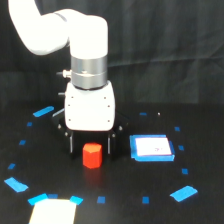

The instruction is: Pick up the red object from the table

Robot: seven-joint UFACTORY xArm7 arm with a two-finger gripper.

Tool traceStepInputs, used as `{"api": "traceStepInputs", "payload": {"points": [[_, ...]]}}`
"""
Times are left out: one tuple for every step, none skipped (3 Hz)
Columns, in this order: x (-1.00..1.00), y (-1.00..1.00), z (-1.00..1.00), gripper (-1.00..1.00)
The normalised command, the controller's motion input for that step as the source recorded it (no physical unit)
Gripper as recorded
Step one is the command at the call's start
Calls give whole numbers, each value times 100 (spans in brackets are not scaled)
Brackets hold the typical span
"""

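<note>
The red object (92, 155) stands on the black surface (120, 185), near the middle of the scene, a little toward the near side. The pincer (92, 142) is low over it, and its two dark fingers (71, 142) stand one on each side of the block, so the pincer is open around it. I cannot tell if the fingers touch the block or the surface.

In my judgement the step in hand is the placing of the pincer for the grasp. The next move calls for closing the fingers evenly on the two sides of the block, perhaps after going a little lower, and then a straight lift.

To the right lies a flat white square with blue border (152, 148), near but apart from the right finger. Blue tape pieces (183, 193) lie farther around and are flat. Above the block nothing blocks the lift except the arm itself.
</note>
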Motion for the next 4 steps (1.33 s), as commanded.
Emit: {"api": "traceStepInputs", "payload": {"points": [[6, -26, -38, -71], [64, -15, 1, -100], [4, 11, -45, -100], [11, 10, -1, -97]]}}
